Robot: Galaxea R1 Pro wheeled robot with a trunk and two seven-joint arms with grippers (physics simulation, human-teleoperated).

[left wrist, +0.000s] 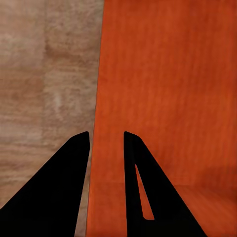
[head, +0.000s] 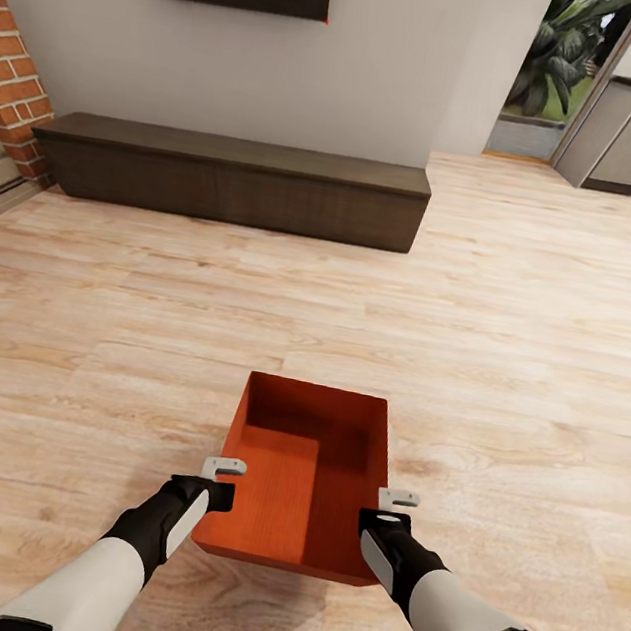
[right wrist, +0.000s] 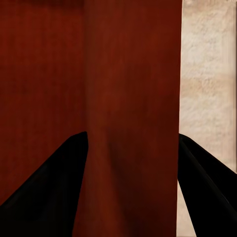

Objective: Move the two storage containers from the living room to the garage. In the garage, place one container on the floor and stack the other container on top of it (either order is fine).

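The storage container (head: 304,476) sat over the wood-plank floor (head: 510,365), left gripper (head: 220,480) and right gripper (head: 389,511) each with fingers clamped astride a side wall.

An orange-red storage container (head: 304,476) shows matt, smooth walls with a faint vertical grain, seen close in both wrist views (left wrist: 168,98) (right wrist: 98,89). The floor (head: 513,345) is light wood plank, pale and knotted, with a soft satin sheen. A long low cabinet (head: 235,180) has a dark, matt wood-grain finish. The wall (head: 393,64) looks like flat, smooth paint; a brick column (head: 13,93) beside it is rough red masonry. The grippers' fingers (left wrist: 54,187) render flat black, without shine.
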